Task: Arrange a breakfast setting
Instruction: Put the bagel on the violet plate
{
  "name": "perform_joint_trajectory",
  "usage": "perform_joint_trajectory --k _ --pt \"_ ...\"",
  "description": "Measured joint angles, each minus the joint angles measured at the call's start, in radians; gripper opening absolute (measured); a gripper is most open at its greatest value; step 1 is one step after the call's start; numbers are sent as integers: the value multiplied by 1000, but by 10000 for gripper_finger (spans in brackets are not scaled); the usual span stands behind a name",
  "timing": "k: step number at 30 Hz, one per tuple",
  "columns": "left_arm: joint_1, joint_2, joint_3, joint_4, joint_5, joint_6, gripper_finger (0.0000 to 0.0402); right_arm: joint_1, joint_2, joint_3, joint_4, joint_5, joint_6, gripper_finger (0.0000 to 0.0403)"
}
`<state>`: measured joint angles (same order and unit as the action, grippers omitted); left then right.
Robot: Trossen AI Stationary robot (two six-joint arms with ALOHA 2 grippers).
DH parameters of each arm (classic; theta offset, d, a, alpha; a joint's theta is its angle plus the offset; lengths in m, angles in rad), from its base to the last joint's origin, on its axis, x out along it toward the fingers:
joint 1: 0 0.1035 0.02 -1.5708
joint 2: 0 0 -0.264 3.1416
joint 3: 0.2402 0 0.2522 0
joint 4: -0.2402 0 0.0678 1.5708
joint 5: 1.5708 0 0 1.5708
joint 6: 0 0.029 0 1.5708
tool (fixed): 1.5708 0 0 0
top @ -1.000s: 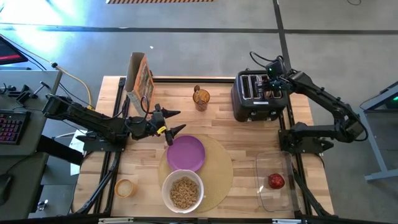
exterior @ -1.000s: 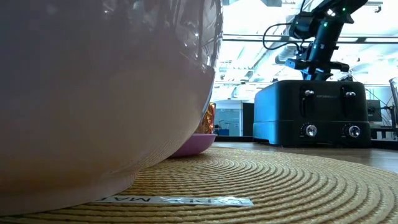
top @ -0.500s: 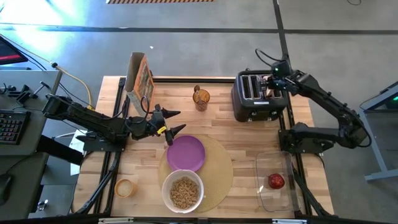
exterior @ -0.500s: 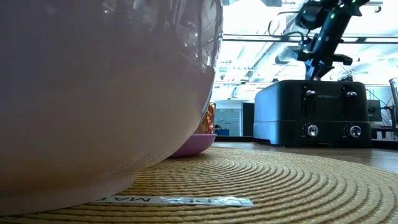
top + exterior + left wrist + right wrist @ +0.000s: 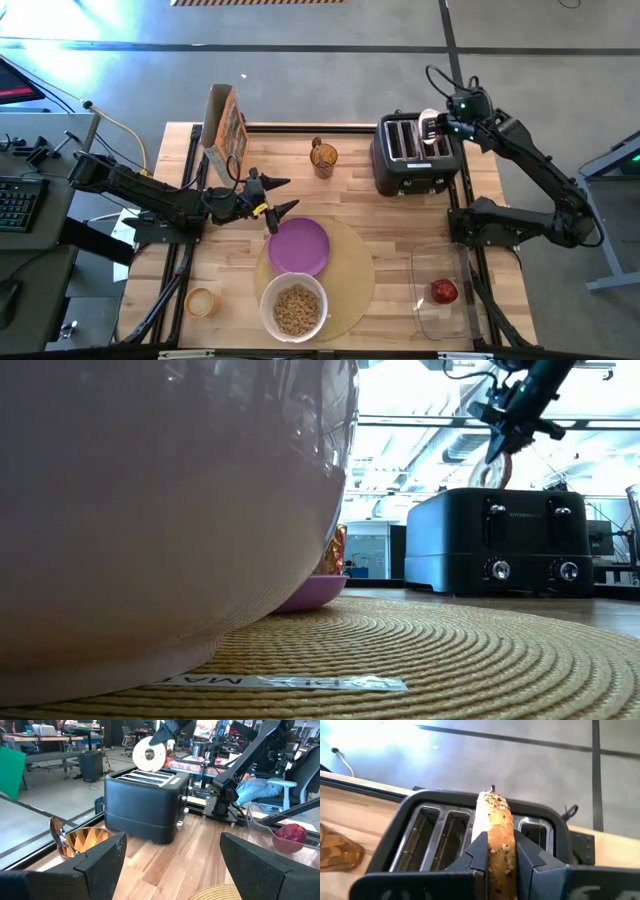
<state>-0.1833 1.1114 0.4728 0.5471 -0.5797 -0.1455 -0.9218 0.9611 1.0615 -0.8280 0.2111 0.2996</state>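
Right gripper (image 5: 437, 127) is clamped on the bagel (image 5: 431, 128), a sliced half held on edge above the slots of the black toaster (image 5: 408, 158); in the right wrist view both fingers (image 5: 479, 851) press the seeded crust (image 5: 499, 840) with the slots directly behind. On the table, the toaster stands at about 1 o'clock from the tan mat (image 5: 350, 285). Left gripper (image 5: 280, 195) hangs with its jaws wide and nothing between them, at 11 o'clock from the purple plate (image 5: 298, 246), near its rim. This plate rests on the mat's 12 o'clock portion; the white bowl (image 5: 294, 305) of brown cereal (image 5: 294, 309) sits at the mat's 7 o'clock edge. A red apple (image 5: 443, 291) lies in a clear container (image 5: 424, 310) at 3 o'clock from the mat. A cereal box (image 5: 222, 128) stands at 11 o'clock.
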Motion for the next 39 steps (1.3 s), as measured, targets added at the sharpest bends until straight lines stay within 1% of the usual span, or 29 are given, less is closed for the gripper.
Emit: perform_joint_trajectory --k 9,12,15,17,24,29,34,39 --pt "0 0 0 0 0 0 310 1 -1 103 -71 -6 -21 29" --pt "0 0 0 0 0 0 310 21 -14 106 -77 -42 -21 29" --pt "0 0 0 -2 0 0 310 61 -32 106 -95 -111 -12 29" --pt "0 0 0 -3 0 0 310 100 -44 106 -99 -137 -1 30" --pt "0 0 0 -3 0 0 310 277 -60 106 -118 -141 86 30" --pt "0 0 0 -3 0 0 310 422 -60 44 -68 -141 181 30" --pt "0 0 0 -3 0 9 310 560 -59 -60 94 -141 276 30" --pt "0 0 0 -3 0 25 310 686 -57 -177 304 -132 356 30"
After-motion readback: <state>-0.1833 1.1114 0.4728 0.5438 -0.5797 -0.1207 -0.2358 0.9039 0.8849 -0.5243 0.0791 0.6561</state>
